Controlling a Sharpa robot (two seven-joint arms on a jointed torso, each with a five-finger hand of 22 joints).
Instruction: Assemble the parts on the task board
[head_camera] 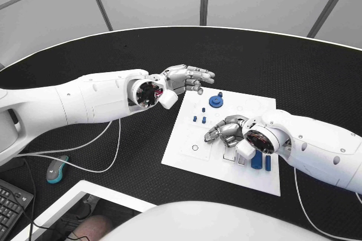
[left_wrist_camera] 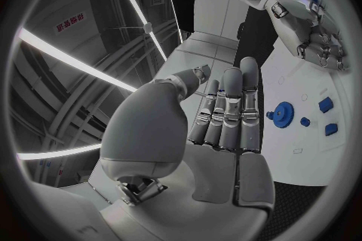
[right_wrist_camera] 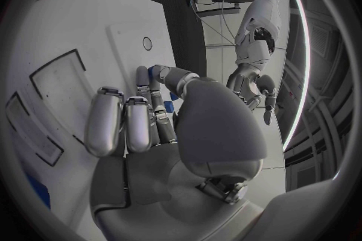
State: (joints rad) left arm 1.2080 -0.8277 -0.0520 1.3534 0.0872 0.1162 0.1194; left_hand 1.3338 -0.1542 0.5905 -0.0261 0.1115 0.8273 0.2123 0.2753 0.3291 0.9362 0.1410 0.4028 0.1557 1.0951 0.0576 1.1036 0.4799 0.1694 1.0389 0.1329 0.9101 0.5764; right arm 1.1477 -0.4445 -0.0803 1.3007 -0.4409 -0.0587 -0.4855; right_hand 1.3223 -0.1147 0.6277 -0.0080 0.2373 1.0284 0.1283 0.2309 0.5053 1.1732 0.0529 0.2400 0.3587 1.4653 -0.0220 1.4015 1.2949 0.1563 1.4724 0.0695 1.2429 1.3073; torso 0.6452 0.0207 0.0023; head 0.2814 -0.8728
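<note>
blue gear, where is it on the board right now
In the head view the blue gear sits at the far edge of the task board, just right of the left robot hand.

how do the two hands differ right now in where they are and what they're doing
The left hand hangs above the black table, beside the task board's far corner, fingers straight and holding nothing. The right hand is low over the board's middle, fingers curled down toward it; whether it pinches a part is unclear. Both are silver, on white arms.

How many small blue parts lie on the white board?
7: one gear at the far edge, four small parts near it, two bars beside the right hand; others may be hidden.
</note>
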